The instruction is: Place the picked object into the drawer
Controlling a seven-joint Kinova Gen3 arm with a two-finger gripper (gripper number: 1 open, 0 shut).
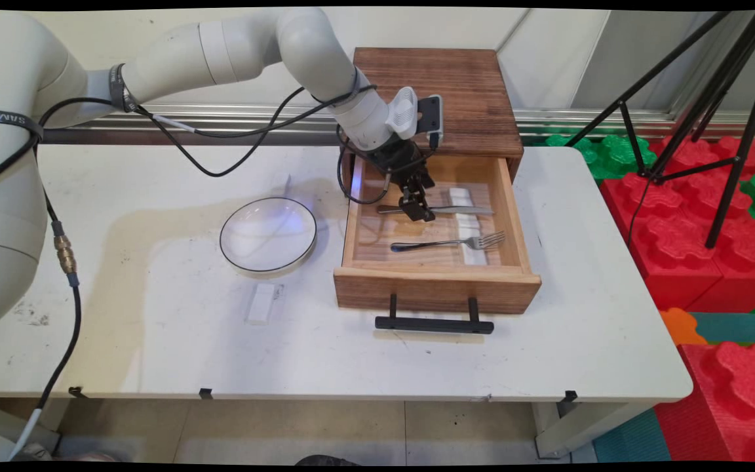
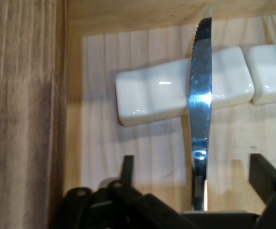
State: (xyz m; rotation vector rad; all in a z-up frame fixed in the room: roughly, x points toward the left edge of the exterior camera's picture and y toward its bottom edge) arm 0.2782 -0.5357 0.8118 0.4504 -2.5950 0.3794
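The gripper (image 2: 190,179) sits down in the open wooden drawer (image 1: 433,278), fingers spread wide around the knife (image 2: 200,105) handle.

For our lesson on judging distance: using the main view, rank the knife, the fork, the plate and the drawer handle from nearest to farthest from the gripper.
1. Knife: directly under the gripper, inside the drawer.
2. Fork: in the drawer, toward its front.
3. Drawer handle and plate: too close to call; handle at the drawer front, plate on the table left of it.
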